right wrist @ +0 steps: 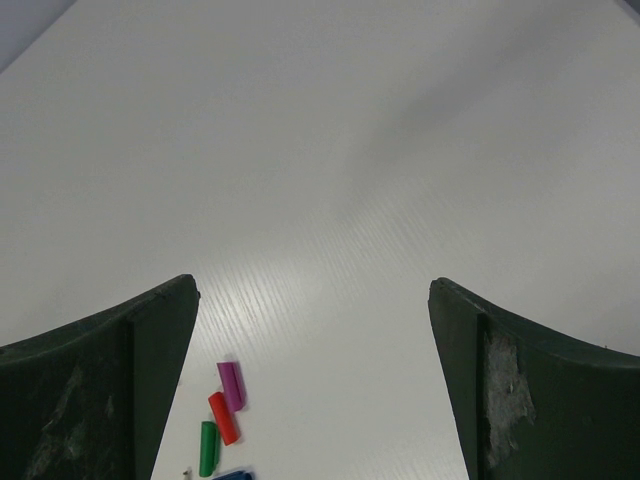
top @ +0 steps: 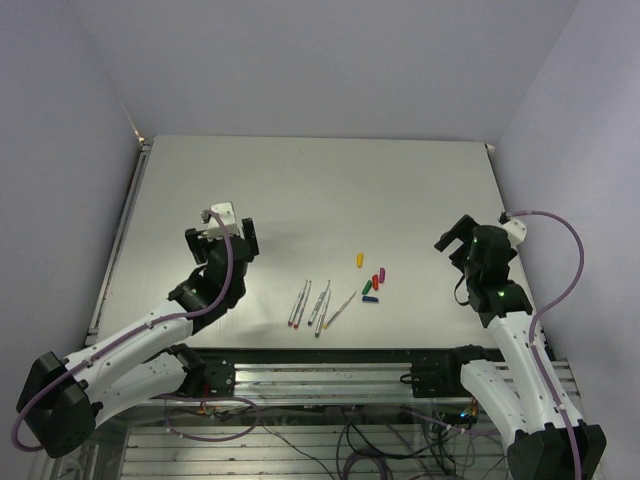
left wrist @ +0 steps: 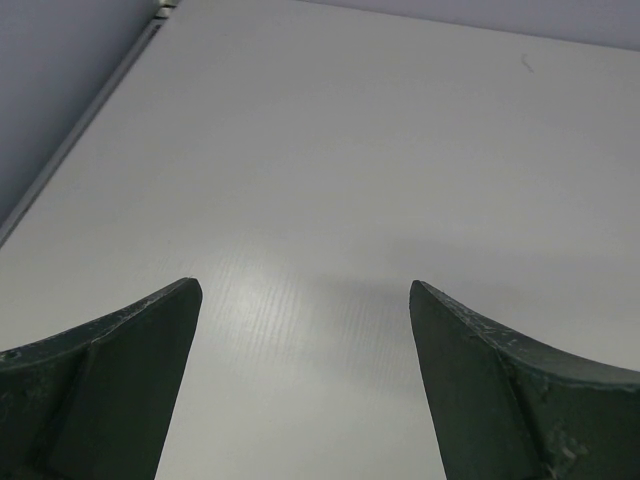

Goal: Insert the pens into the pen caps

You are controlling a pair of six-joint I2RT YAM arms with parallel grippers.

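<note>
Both your jaws are wide, empty. Thin grey-silver pens lie between them; tiny coloured plastic caps sit nearer the right jaws. Light, stiff, probably rolly, so pinch a pen mid-barrel.

pens near table front edge, pen caps just right

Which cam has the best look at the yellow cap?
Top external: the yellow cap lies in full view, alone, beyond the other caps. Right wrist catches only those other caps, not the yellow one. Left wrist shows only table.
</note>
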